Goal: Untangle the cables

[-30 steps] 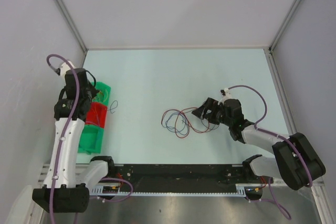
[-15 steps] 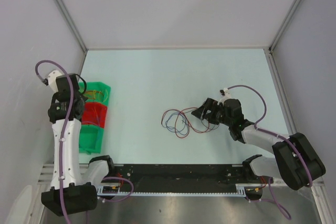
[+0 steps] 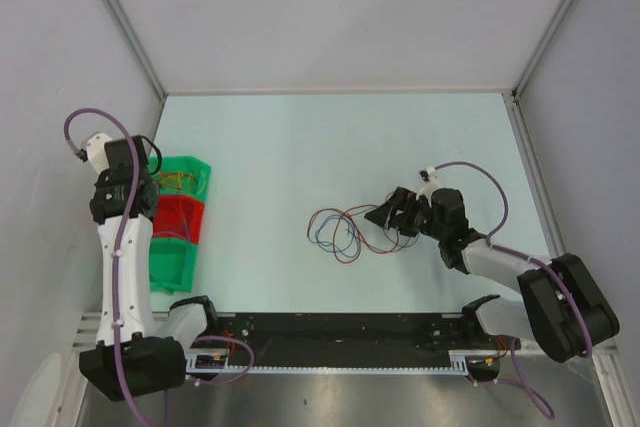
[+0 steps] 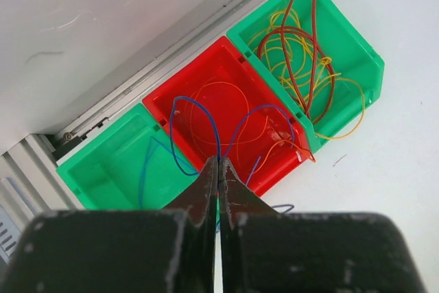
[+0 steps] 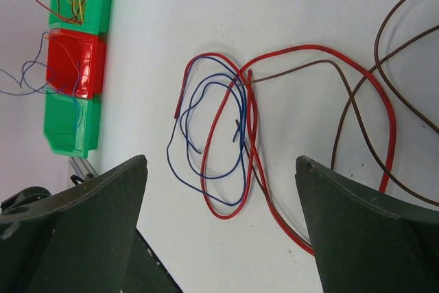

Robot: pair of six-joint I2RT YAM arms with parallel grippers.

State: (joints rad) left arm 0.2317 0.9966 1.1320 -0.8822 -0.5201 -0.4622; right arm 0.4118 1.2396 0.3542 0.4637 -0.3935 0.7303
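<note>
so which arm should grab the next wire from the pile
Probably the right. Its gripper hangs open right beside the tangled wires mid-table, with them in plain sight between its fingers. The left gripper is shut on a blue wire over the red bin, far from the pile.

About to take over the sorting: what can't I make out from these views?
- Top view: left gripper and bins partly hidden by the left arm.
- Left wrist: whether the shut left gripper pinches the blue wire.
- Right wrist: brown wire cut off at the right edge.
</note>
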